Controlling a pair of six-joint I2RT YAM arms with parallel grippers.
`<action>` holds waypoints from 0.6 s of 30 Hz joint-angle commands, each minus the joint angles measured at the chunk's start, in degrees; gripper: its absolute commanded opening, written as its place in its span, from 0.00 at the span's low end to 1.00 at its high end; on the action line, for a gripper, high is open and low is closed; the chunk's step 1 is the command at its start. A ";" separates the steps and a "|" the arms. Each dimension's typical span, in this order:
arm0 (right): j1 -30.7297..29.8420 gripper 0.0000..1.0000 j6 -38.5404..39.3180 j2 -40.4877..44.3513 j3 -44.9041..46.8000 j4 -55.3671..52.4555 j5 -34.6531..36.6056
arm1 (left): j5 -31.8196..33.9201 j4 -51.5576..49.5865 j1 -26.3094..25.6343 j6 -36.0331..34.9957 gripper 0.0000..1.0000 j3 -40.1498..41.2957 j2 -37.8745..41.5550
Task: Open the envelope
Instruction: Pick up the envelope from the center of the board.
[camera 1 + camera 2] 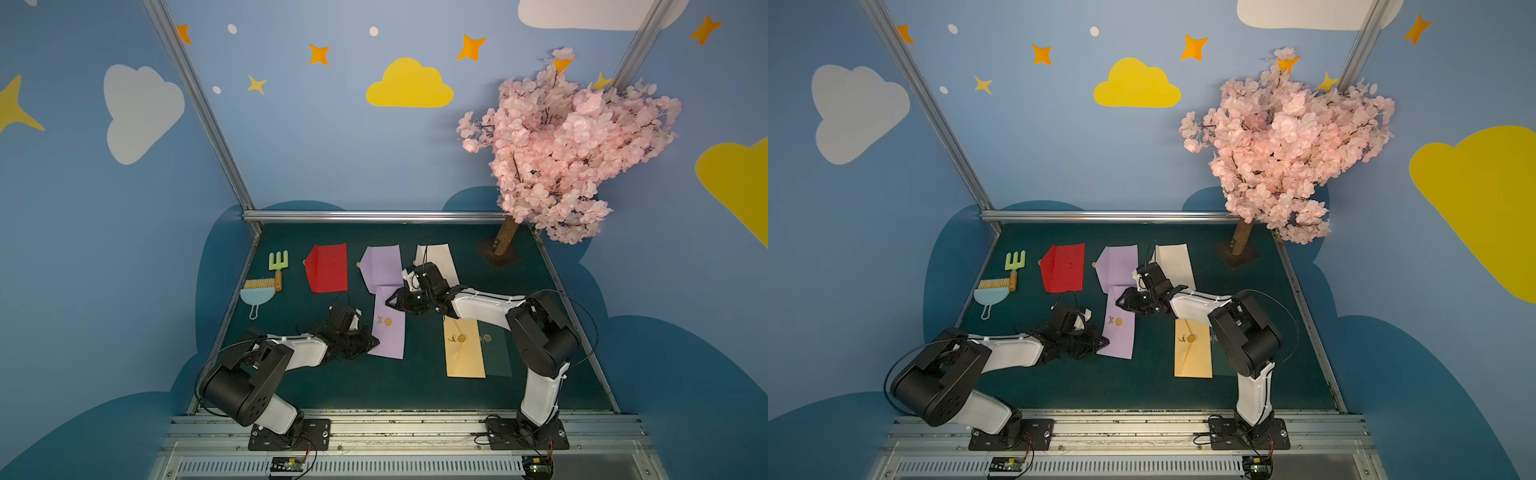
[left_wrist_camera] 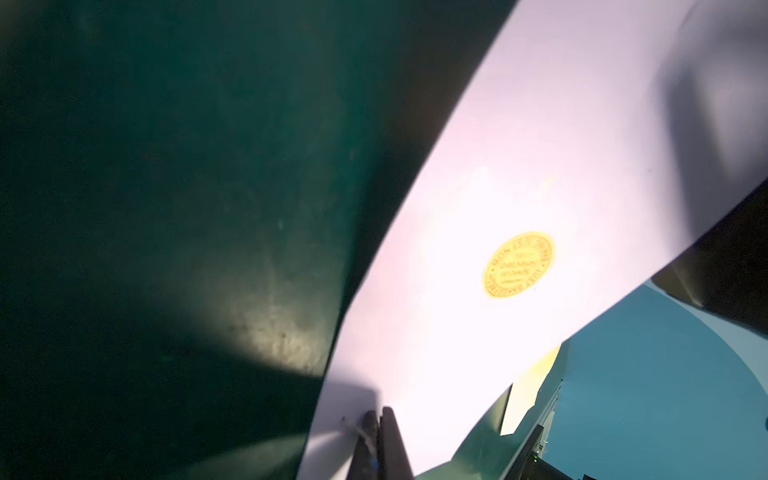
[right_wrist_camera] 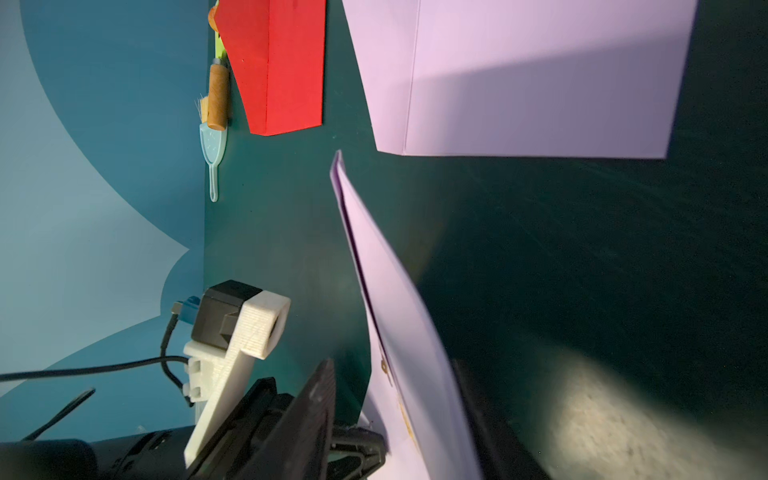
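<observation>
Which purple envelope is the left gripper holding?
The near purple envelope with the gold sticker; the left gripper pinches its corner. The far purple envelope lies flap open at the back.

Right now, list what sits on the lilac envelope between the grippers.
A round gold seal and a small gold mark. The right gripper hides the lilac envelope's far corner; the left gripper, a near corner.

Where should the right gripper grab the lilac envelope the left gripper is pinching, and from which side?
Its far short end, opposite the near corner that the shut left gripper pins. The lilac envelope bows up off the mat there and runs edge-on between the right gripper's open jaws, so closing across the sheet from the robot's right, clear of the gold seal, looks best.
</observation>
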State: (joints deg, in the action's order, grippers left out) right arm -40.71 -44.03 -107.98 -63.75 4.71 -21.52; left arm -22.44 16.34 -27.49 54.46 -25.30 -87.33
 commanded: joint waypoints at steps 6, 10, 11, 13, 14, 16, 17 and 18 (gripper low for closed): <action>-0.24 0.23 -0.42 2.27 1.79 4.03 1.49 | 1.78 -5.37 0.06 -0.13 0.03 2.18 -2.42; -0.16 0.08 -0.62 2.08 2.05 5.86 0.00 | 1.41 -5.08 0.22 -0.14 0.03 2.27 -2.34; -0.14 0.07 -0.57 2.00 2.07 6.13 -0.59 | 1.08 -4.65 0.39 -0.21 0.03 2.44 -2.24; -0.16 0.05 -0.35 2.03 2.05 6.48 -2.01 | -0.65 -2.72 0.85 -0.58 0.03 2.95 -1.85; -0.12 0.05 -0.10 2.15 2.18 6.62 -2.74 | -2.08 -1.16 1.18 -1.19 0.03 3.26 -1.42; -0.09 0.02 0.49 2.87 2.58 6.71 -3.89 | -4.41 0.07 1.56 -3.14 0.07 3.31 0.74; -0.16 0.01 0.97 3.46 2.91 6.40 -4.25 | -5.30 -0.16 1.66 -4.36 0.11 3.20 2.91; -0.09 0.00 1.38 4.01 3.09 5.93 -4.62 | -5.70 -1.36 1.58 -5.39 0.14 2.95 5.30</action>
State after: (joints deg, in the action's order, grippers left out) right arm -40.69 -44.25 -107.26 -61.63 9.85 -23.62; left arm -25.78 18.44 -26.09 52.84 -23.18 -85.58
